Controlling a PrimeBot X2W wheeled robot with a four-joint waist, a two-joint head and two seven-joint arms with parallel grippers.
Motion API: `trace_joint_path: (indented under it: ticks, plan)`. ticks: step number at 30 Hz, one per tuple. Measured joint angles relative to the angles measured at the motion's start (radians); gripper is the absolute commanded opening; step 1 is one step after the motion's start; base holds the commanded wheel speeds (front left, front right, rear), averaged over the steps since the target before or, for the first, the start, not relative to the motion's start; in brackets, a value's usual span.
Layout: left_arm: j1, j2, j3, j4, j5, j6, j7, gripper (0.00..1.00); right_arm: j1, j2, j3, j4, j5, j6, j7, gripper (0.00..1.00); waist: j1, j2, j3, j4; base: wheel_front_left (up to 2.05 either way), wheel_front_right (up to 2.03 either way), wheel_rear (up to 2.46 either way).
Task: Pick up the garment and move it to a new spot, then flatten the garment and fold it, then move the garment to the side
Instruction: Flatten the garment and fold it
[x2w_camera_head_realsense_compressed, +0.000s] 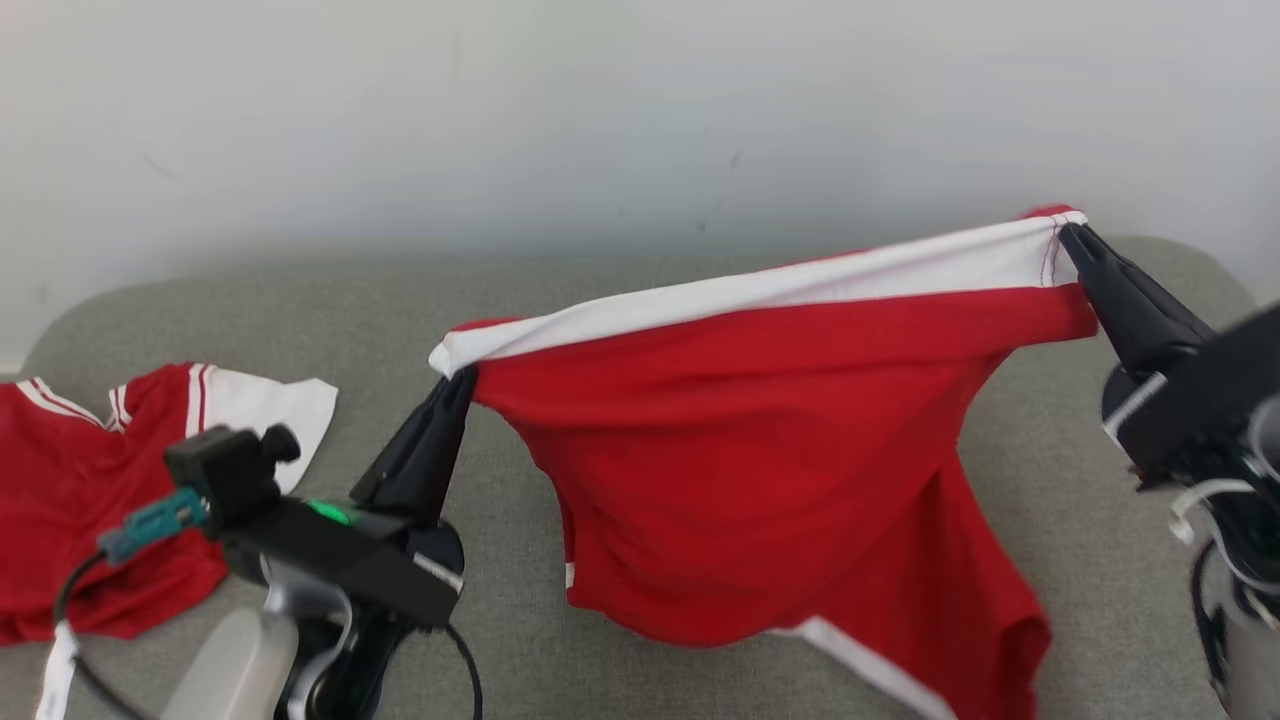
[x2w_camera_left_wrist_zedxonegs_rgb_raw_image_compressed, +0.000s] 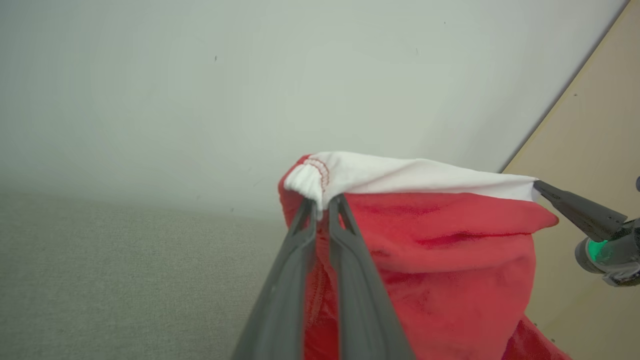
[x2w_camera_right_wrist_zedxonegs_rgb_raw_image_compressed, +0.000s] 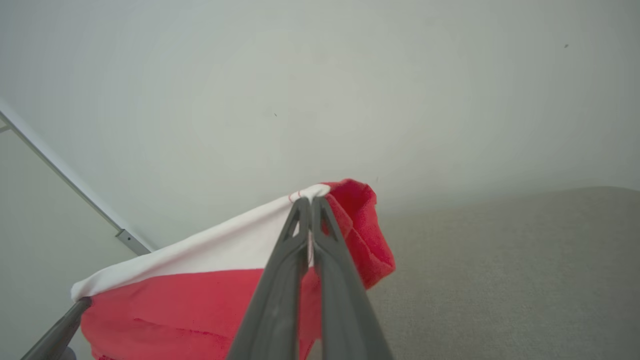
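Red garment (x2w_camera_head_realsense_compressed: 760, 450) is up off the grey cushion (x2w_camera_head_realsense_compressed: 520, 300), strung between both claws by its white band (x2w_camera_head_realsense_compressed: 760, 285). Left gripper (x2w_camera_head_realsense_compressed: 455, 378) is clamped tight on the band's corner at 9 o'clock of the cloth. Right gripper (x2w_camera_head_realsense_compressed: 1070, 238) is clamped tight on the other corner at 2 o'clock, sitting higher. Both wrist views agree: fingers pinched together, white hem bunched at the tips.

Why the two-corner hold, my read: the band is pulled near taut so the body hangs open and I can lay it down flat, not in a heap. The lower part drapes toward 5 o'clock. Can't tell if the bottom touches the cushion or hangs just above it. Stage, my guess: carrying to the new spot, with flatten and fold not yet done.

Room: bare cushion beneath the cloth and on toward 12 o'clock, up to the pale wall (x2w_camera_head_realsense_compressed: 600, 110). At 9 o'clock a second red-and-white garment (x2w_camera_head_realsense_compressed: 70, 490) lies on the cushion, well apart from the held one, so I'd steer clear of it. The cushion's rounded edge at 2 o'clock is near the right claw, so there's little spare room that side. Risk: the thin pinch on the hem may slip if I stretch further.
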Motion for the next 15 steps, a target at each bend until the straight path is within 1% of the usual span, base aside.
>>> trace_joint_path:
  ticks: [2,5,7,8,9,12,13,15]
  plan:
    - [-0.035,-0.012,0.002,0.03,0.0,0.028,0.03,0.0,-0.05,-0.003,0.015,0.11,-0.044,-0.005,-0.003,0.0,0.0001,0.0,0.02,-0.001,0.0,0.0,0.0]
    - [-0.159,-0.047,0.007,0.12,0.015,0.081,0.064,0.0,-0.179,0.009,0.057,0.304,-0.099,-0.013,-0.035,0.0,0.0003,0.0001,0.055,-0.004,0.0,0.0,0.0]
    - [-0.28,-0.074,0.018,0.202,0.036,0.114,0.067,0.0,-0.33,0.032,0.079,0.448,-0.125,-0.013,-0.079,0.0,0.0004,0.0001,0.08,-0.008,0.0,0.0,0.0]
    - [-0.409,-0.101,0.03,0.251,0.077,0.136,0.058,0.0,-0.486,0.042,0.079,0.528,-0.163,-0.013,-0.145,0.0,0.0006,0.0002,0.102,-0.013,0.0,0.0,0.0]
    - [-0.473,-0.113,0.034,0.264,0.093,0.146,0.045,0.0,-0.555,0.041,0.068,0.546,-0.177,-0.013,-0.187,0.0,0.0006,0.0002,0.112,-0.016,0.0,0.0,0.0]
    - [-0.637,-0.146,0.047,0.259,0.137,0.146,-0.017,0.0,-0.701,0.022,0.057,0.551,-0.198,-0.013,-0.28,0.0,0.0005,0.0001,0.136,-0.023,0.0,0.0,0.0]
    - [-0.672,-0.148,0.047,0.257,0.14,0.139,-0.034,0.0,-0.717,0.016,0.059,0.546,-0.204,-0.012,-0.297,0.0,0.0004,0.0,0.142,-0.024,0.0,0.0,0.0]
    - [-0.683,-0.142,0.051,0.254,0.14,0.124,-0.053,0.0,-0.708,0.01,0.079,0.552,-0.207,0.003,-0.31,0.0,0.0003,0.0,0.152,-0.027,0.0,0.0,0.0]
